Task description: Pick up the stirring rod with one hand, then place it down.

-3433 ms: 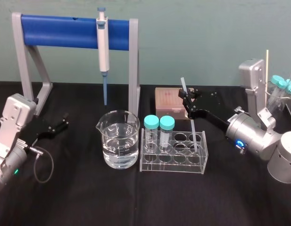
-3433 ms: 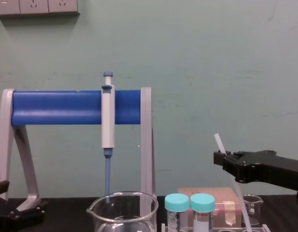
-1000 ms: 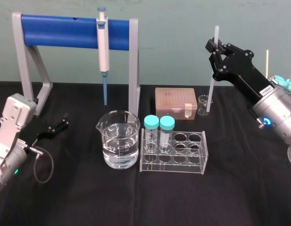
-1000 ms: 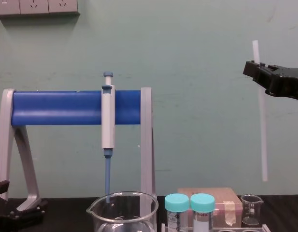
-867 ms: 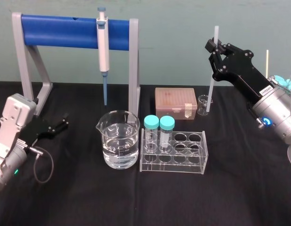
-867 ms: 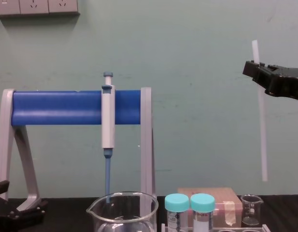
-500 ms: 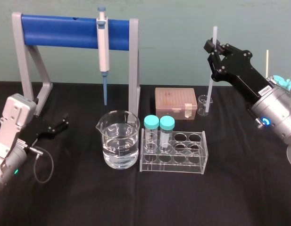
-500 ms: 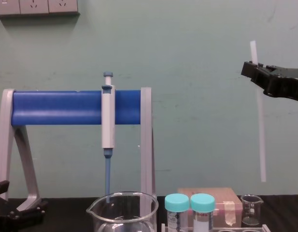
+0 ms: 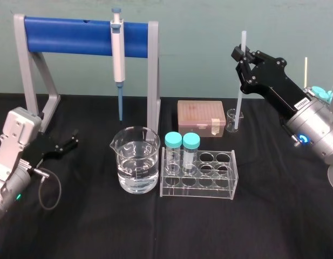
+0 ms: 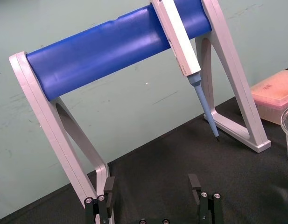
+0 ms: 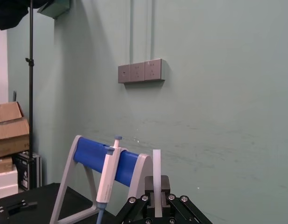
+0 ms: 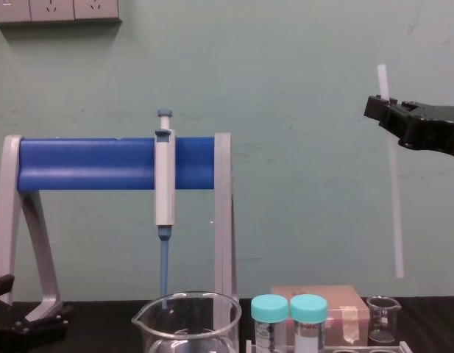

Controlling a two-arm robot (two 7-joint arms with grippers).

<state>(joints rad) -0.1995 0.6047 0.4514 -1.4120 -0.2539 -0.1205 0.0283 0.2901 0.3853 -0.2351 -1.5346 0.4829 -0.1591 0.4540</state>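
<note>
Thin translucent white stirring rod, held upright.
Black right gripper clamps its top, above the small glass beaker; black left gripper, jaws apart, far left of beaker.

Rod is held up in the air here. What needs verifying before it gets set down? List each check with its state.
1. Right end effector shut on stirring rod: ok.
2. Rod hangs near vertical: ok.
3. Rod's lower end clear above small beaker: ok.
4. Left end effector open, parked far left, away from rod: ok.
5. Grip firm enough against slipping: cannot tell.
</note>
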